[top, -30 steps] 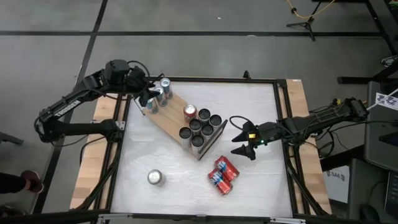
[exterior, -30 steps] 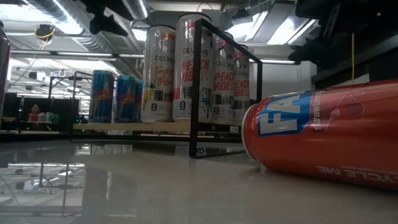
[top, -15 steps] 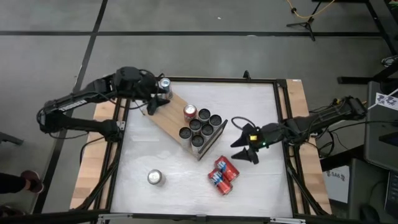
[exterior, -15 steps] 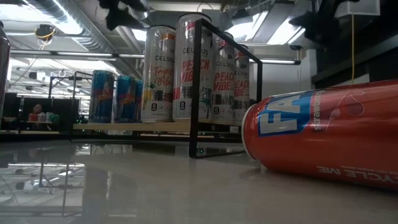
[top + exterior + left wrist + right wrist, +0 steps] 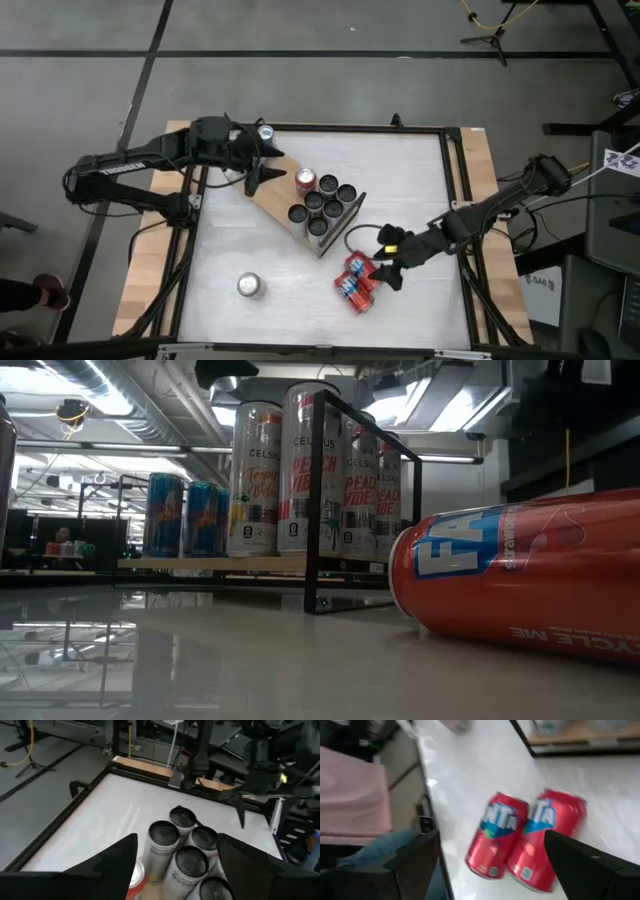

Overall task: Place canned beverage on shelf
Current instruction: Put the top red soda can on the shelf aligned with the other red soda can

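While both end effectors gape empty, shelf (image 5: 268, 192) holding upright cans (image 5: 320, 205), red cans (image 5: 356, 280) lying on table (image 5: 280, 300)

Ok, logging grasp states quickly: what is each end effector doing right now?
Left end effector: open, empty, above the shelf.
Right end effector: open, empty, at the two red cans lying on the table.

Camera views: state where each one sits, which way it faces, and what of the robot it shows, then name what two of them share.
High view: overhead, facing straight down; shows both arms, the left gripper above the shelf, the right gripper at the red cans.
Low view: table height, facing level across; no gripper clearly visible.
Left wrist view: looks past its own open fingers at the black-topped cans.
Right wrist view: looks past open fingers at the red cans.
High and right wrist views share the red cans.
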`<action>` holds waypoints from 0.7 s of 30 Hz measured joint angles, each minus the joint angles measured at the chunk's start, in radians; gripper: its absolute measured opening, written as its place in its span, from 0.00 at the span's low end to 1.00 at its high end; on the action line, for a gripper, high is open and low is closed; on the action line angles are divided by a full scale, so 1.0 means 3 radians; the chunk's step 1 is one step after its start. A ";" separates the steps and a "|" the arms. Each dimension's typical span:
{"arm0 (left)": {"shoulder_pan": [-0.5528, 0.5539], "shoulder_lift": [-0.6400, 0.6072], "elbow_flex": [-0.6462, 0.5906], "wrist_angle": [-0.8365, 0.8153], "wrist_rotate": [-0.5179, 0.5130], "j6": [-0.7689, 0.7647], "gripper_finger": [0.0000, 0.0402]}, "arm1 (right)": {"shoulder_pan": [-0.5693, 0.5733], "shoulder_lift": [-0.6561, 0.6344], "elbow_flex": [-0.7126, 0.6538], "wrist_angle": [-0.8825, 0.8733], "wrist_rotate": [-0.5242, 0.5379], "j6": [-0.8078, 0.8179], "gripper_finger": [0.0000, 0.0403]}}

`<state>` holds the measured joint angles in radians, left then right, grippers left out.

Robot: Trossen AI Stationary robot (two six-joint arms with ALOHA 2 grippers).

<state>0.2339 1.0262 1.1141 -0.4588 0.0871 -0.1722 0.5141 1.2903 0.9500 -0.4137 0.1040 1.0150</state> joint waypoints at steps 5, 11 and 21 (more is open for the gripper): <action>-0.0141 0.0004 0.0000 -0.0007 -0.0001 0.0000 0.66 | 0.0019 0.0312 0.0189 -0.0316 0.0003 0.0184 0.88; -0.0276 0.0004 0.0000 -0.0006 -0.0005 -0.0001 0.66 | 0.0010 0.0590 0.0257 -0.0389 -0.0033 0.0194 0.88; -0.0424 0.0006 0.0000 -0.0009 -0.0315 -0.0001 0.66 | 0.0009 0.0779 0.0261 -0.0489 -0.0060 0.0205 0.88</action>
<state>0.1067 1.0279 1.1141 -0.4614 -0.0073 -0.1726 0.5167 1.5242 1.0283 -0.5603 0.0860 1.0764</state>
